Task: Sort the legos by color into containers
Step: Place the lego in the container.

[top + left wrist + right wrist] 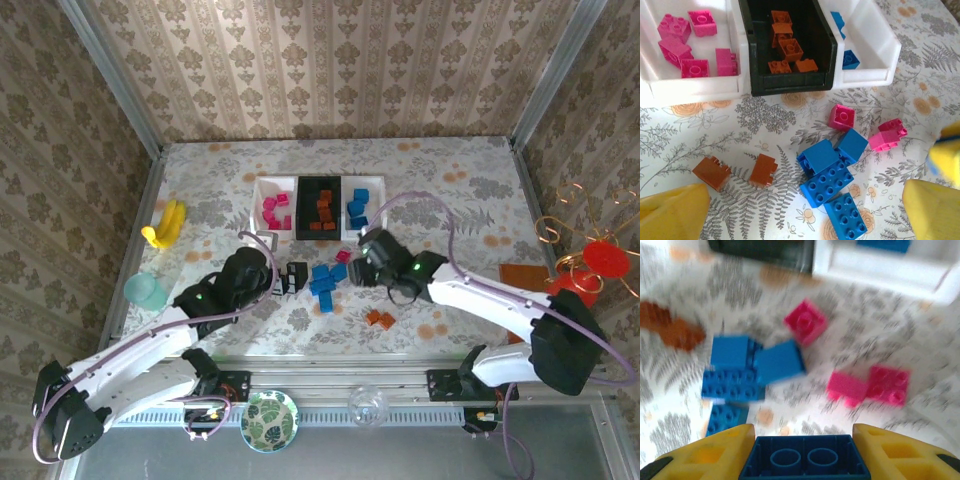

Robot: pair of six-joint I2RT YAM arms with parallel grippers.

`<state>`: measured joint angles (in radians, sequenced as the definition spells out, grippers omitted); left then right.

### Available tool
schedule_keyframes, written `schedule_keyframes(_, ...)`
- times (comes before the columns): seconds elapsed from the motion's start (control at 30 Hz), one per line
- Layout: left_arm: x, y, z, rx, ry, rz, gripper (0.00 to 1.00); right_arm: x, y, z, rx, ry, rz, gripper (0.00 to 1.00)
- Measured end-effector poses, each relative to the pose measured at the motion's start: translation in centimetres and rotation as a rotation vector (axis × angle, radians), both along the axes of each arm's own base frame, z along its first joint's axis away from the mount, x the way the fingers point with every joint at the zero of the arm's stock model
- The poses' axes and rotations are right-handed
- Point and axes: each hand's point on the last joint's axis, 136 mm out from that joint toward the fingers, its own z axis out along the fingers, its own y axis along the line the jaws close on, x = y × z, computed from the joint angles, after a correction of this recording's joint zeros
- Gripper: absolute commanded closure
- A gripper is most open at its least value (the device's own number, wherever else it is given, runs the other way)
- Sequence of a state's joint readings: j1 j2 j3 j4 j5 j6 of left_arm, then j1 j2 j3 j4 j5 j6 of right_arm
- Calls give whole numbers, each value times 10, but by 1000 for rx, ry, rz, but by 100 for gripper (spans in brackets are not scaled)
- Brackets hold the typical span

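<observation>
Clamped in the right gripper: a blue lego. Just ahead, loose pink legos; beyond, slightly right, the white tray holding blues. Lift clear, carry level, release low inside. Left gripper spread wide above blue legos.

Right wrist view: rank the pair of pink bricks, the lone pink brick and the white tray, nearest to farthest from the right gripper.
From the right gripper:
1. Pair of magenta-pink plastic bricks, ahead to the right.
2. Lone magenta-pink plastic brick, farther ahead, centre.
3. White rectangular plastic tray, at the far top.
</observation>
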<state>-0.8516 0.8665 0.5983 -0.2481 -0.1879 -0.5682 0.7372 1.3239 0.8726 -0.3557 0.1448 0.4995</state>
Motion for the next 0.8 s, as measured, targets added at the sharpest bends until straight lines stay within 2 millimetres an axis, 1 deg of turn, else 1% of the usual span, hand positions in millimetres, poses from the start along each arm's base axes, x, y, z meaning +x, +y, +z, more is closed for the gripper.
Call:
schedule_keyframes(0.13, -3, -1, -9, -4, 22, -4, 0, 44, -11, 28, 64, -43, -80, 58)
schedule_keyframes(0.2, -6, -3, -12, -3, 31, -14, 0, 67, -12, 32, 80, -48, -109, 58)
schedule_keyframes(0.27, -9, -5, -15, -1, 42, -26, 0, 91, -12, 25, 87, -34, -134, 58)
schedule_keyframes(0.3, -10, -7, -16, -1, 45, -31, 0, 99, -12, 20, 83, -23, -144, 58)
schedule_keyframes(0.37, -14, -11, -18, 0, 54, -45, 0, 119, -12, 5, 70, 7, -167, 57)
schedule_keyframes(0.47, -19, -16, -22, 5, 68, -67, 0, 139, -13, -14, 57, 43, -197, 55)
schedule_keyframes(0.57, -23, -21, -27, 17, 82, -91, 0, 157, -12, -25, 53, 62, -222, 52)
schedule_keyframes(0.63, -26, -25, -32, 25, 94, -108, 0, 166, -11, -27, 56, 67, -237, 47)
schedule_keyframes(0.73, -32, -32, -40, 37, 123, -143, 0, 180, -8, -23, 70, 63, -252, 32)
schedule_keyframes(0.8, -35, -38, -45, 41, 141, -166, 0, 187, -5, -18, 87, 53, -260, 30)
